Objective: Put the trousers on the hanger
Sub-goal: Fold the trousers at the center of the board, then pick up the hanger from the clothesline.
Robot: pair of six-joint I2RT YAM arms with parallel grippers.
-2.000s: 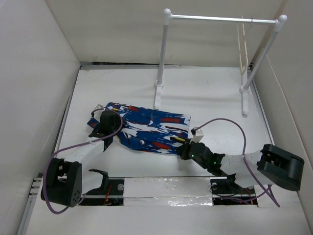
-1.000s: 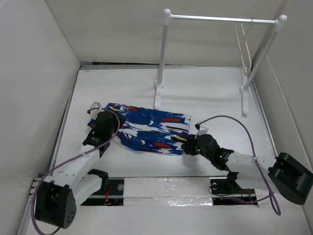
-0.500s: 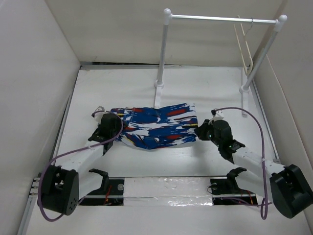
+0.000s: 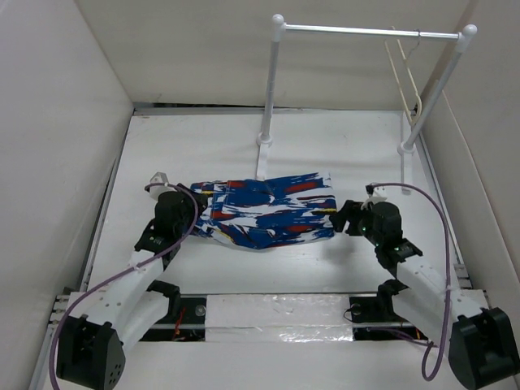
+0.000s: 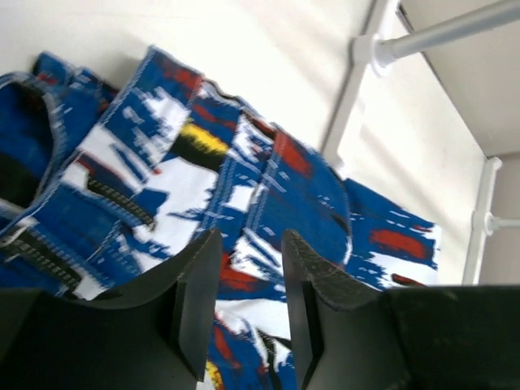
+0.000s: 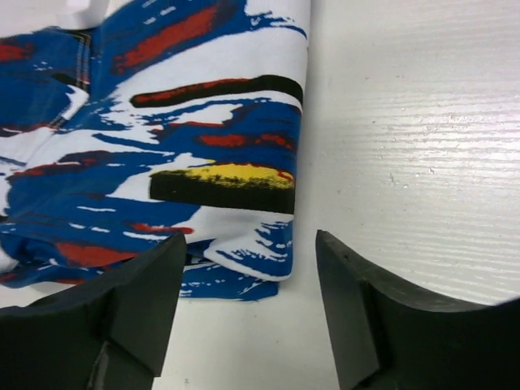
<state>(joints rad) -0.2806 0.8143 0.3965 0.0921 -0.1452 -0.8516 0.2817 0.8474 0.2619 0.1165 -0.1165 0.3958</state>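
The trousers [image 4: 268, 210] lie folded flat mid-surface [image 4: 325, 146], their length running nine to three o'clock. At their nine o'clock end the left gripper [image 5: 250, 244] has its jaws narrowed, with cloth showing in the gap; I can't tell whether they pinch it. At three o'clock the right gripper [image 6: 250, 240] gapes wide and empty just off the hem. The hanger [image 4: 406, 77] hangs from the rack [image 4: 366, 32] toward one o'clock.

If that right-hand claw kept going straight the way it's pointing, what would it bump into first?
Most likely the trousers. The right gripper is open and aimed at their folded end edge, with bare table just beside it. How high it sits above the cloth is unclear.
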